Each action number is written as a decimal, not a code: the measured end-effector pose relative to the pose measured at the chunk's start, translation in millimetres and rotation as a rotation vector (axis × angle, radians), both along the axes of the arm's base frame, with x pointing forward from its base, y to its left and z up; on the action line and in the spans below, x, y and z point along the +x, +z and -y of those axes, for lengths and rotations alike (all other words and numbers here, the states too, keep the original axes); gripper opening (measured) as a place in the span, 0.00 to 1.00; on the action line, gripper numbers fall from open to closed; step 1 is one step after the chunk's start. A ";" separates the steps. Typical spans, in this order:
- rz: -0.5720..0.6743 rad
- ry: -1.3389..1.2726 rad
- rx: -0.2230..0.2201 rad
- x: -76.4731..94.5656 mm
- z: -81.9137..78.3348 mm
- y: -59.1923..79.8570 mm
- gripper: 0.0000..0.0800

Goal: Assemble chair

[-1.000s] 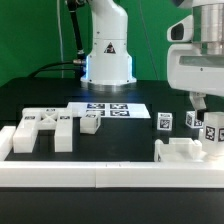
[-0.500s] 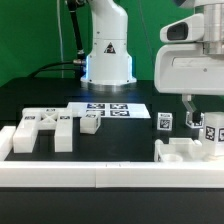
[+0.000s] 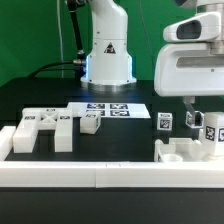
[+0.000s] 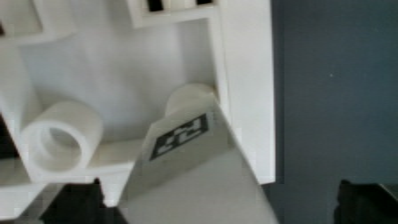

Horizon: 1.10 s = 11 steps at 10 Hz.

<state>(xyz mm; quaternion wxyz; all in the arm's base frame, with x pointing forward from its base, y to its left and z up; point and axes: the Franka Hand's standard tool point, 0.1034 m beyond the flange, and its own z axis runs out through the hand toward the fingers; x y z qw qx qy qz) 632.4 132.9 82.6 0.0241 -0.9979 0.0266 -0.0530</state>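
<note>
The chair lies in loose white parts. A slab seat point(image 3: 178, 152) with an upright tagged post point(image 3: 213, 135) stands at the exterior view's right front. Two small tagged blocks point(image 3: 165, 122) point(image 3: 196, 119) stand behind it. A flat H-shaped piece point(image 3: 45, 128) and a small block point(image 3: 91, 122) lie at the left. My gripper point(image 3: 191, 101) hangs above the seat, open and empty. In the wrist view the gripper point(image 4: 222, 205) is open, with a dark fingertip point(image 4: 71, 205) at each side of a tagged post point(image 4: 183, 135). A round peg point(image 4: 63, 140) and the seat point(image 4: 160, 60) lie below.
The marker board point(image 3: 105, 110) lies flat in the middle of the black table. A long low white border rail point(image 3: 100, 175) runs along the front edge. The arm's base point(image 3: 106, 50) stands at the back. A green backdrop is behind.
My gripper has stayed in place above the seat. The parts have not moved.
</note>
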 end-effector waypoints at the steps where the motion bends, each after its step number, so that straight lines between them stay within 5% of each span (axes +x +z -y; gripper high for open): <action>1: 0.003 0.080 -0.009 0.0 0.2 -0.2 0.81; 5: 0.021 0.259 -0.028 0.9 1.1 -0.5 0.78; 7: 0.021 0.245 -0.027 1.0 1.7 -0.5 0.36; 11: 0.009 0.007 0.007 1.7 5.0 -1.4 0.36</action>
